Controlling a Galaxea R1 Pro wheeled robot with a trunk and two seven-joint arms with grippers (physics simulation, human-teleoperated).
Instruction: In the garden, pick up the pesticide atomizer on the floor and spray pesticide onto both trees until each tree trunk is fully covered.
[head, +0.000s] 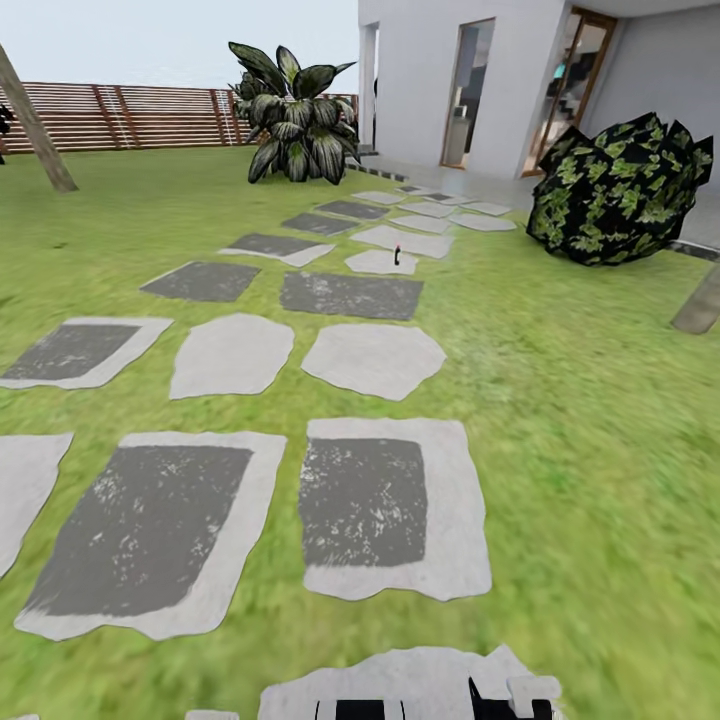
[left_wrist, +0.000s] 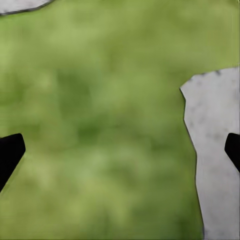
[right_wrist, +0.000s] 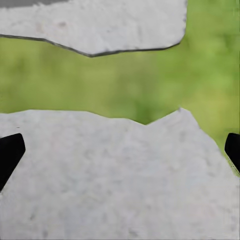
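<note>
Pesticide atomizer (head: 397, 256) stands far off on a stepping stone (head: 381, 262), upper centre.
Left hand (left_wrist: 120, 150) and right hand (right_wrist: 120, 150) look released, fingertips spread over grass and paving.

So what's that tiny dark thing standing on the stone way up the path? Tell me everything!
That looks like the pesticide atomizer: a tiny, dark, slim bottle with a small reddish spot on top. It stands upright near the right edge of a pale stepping stone, far along the path toward the house. Nothing else touches it. It is too small to see finer parts.
</note>
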